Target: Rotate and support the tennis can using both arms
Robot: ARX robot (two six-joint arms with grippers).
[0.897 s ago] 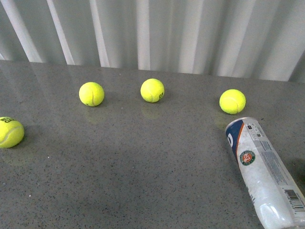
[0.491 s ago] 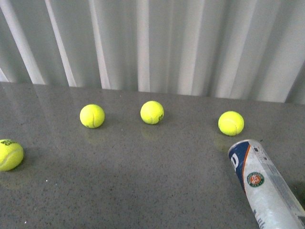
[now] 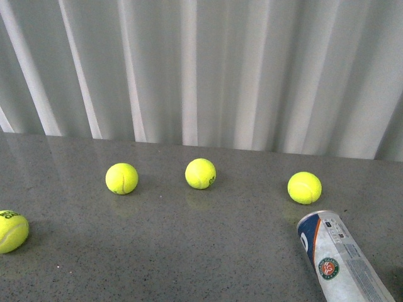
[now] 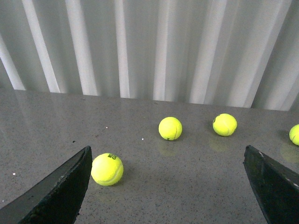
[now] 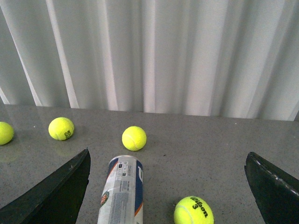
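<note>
cylindrical tennis can (image 3: 343,264), apparently plastic, lies on speckled grey table (image 3: 189,251).

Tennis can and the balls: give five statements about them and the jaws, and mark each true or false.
1. The tennis can lies on its side on the table. True.
2. Four tennis balls show in the front view. True.
3. The right jaws are shut on the can. False: the right gripper has its jaws open, apart from the can.
4. In the front view the can lies left of every ball. False: it lies at the right, near the rightmost ball.
5. The left gripper has its jaws open and empty. True.
</note>
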